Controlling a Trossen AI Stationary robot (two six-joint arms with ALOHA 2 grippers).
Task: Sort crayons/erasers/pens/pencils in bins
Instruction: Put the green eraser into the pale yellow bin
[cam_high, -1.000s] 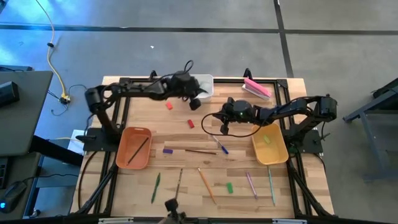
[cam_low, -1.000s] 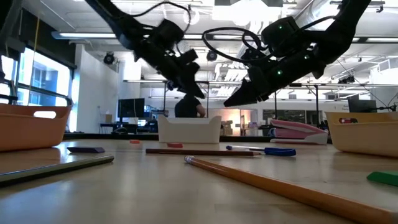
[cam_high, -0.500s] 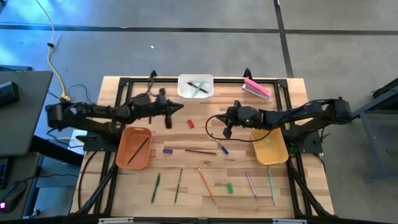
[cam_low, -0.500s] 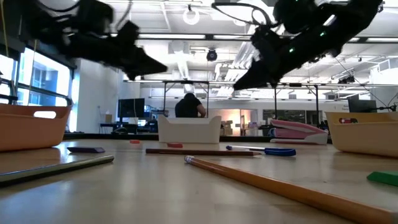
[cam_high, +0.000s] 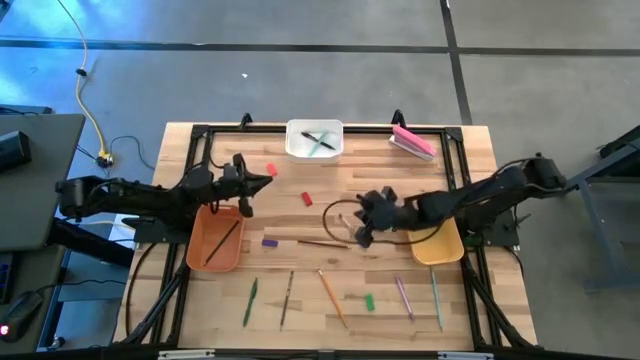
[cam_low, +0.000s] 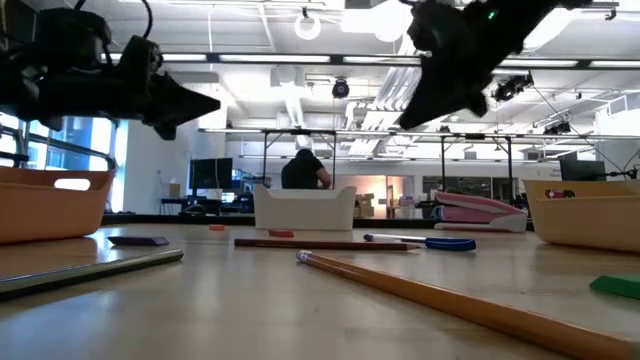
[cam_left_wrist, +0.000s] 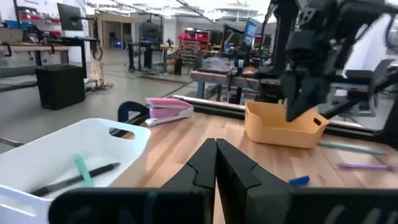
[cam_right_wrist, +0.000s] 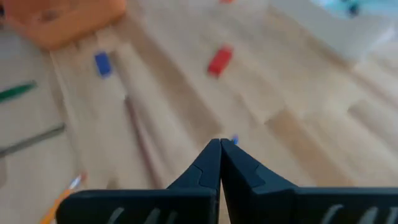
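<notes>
Sorting barely begun: white bin holds two pens, orange bin one stick; most pencils, crayons loose on surface. Left gripper, right gripper jaws closed, empty.

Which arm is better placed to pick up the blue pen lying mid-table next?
The right. Its end effector hangs directly over the blue pen, fingers shut. The left end effector is off by the orange bin, nearer the red crayon.
</notes>
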